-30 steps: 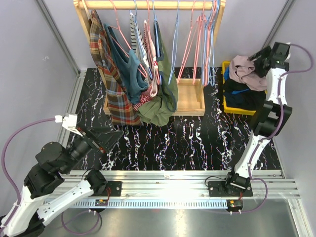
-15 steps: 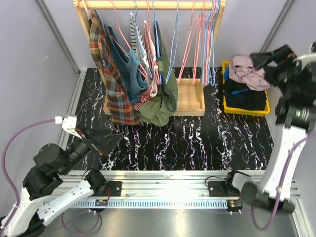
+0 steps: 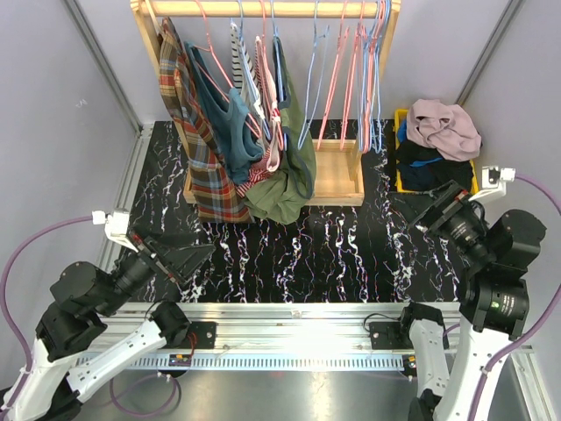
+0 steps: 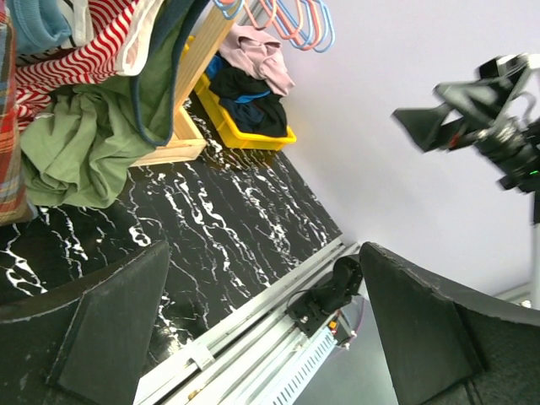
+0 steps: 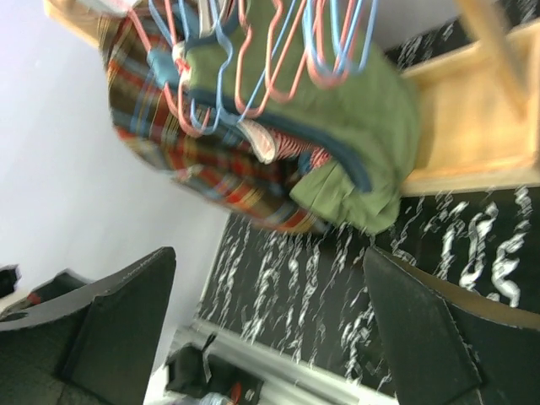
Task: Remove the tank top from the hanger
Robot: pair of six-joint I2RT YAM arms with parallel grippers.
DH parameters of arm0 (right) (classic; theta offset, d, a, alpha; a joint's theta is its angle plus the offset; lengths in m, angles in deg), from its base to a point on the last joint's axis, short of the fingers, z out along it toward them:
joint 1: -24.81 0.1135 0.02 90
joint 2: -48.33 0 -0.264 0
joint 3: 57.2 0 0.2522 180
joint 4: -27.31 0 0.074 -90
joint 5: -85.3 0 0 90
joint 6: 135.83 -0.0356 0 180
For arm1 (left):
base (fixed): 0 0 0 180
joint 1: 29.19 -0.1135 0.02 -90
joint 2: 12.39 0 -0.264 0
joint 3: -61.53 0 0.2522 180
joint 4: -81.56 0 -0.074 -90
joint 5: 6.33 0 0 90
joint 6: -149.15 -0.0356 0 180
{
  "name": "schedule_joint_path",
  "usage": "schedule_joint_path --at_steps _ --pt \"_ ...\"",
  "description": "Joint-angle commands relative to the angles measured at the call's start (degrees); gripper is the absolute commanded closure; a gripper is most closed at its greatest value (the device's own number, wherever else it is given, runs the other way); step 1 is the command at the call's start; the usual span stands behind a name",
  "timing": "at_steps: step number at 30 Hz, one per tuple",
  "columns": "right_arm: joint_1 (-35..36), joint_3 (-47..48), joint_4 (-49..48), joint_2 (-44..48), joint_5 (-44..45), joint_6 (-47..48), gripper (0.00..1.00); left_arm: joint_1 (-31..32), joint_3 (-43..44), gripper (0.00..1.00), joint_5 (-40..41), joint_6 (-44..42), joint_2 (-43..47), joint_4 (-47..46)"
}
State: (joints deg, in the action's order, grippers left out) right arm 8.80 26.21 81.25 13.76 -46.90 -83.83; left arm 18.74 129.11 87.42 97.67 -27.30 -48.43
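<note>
Teal tank top (image 3: 238, 123) is our pick for the one to pull. It hangs on a pink hanger (image 3: 213, 53) near the left end of the wooden rail (image 3: 263, 9), squeezed between the plaid shirt (image 3: 206, 167) and a red-striped piece (image 3: 256, 175), with the green garment (image 3: 285, 189) bunched beside those.

Handling-wise we'd call it light, limp and a bit stretchy. Nothing fragile, but it'll sag and twist the moment one strap comes free. The best place to pinch looks like a shoulder strap right where it crosses the hanger arm, with the other pincer steadying the hanger or the hem. Grab low on the body and we reckon the whole hanger just swings.

Both pincers are spread wide with nothing in them. The left gripper (image 3: 188, 256) hovers over the near-left table (image 3: 351, 254), and the right gripper (image 3: 436, 210) sits near the yellow bin (image 3: 401, 116), which already holds a pink garment (image 3: 443, 123). Both are well apart from the rack.

For room, the marble-pattern table in front of the rack is open, so pulling toward us looks easiest. Watch the rack's left post, the wooden base (image 3: 337, 171) and the cluster of bare hangers (image 3: 351, 79) on the right. Neighbouring clothes could easily drag along.
</note>
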Motion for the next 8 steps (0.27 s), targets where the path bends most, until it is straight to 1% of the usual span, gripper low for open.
schedule_joint_path --at_steps 1,6,8 --pt "1.7 -2.1 -3.2 2.7 -6.9 -3.9 0.00 -0.2 0.0 0.01 -2.5 0.9 0.7 -2.6" --pt "3.4 -3.6 -4.2 4.0 -9.2 -5.4 0.00 -0.1 -0.1 0.01 -3.3 1.1 0.6 -2.7" --pt "3.4 -3.9 -3.2 4.1 -7.9 -3.8 0.00 -0.2 -0.5 0.01 -3.4 0.9 0.7 -2.7"
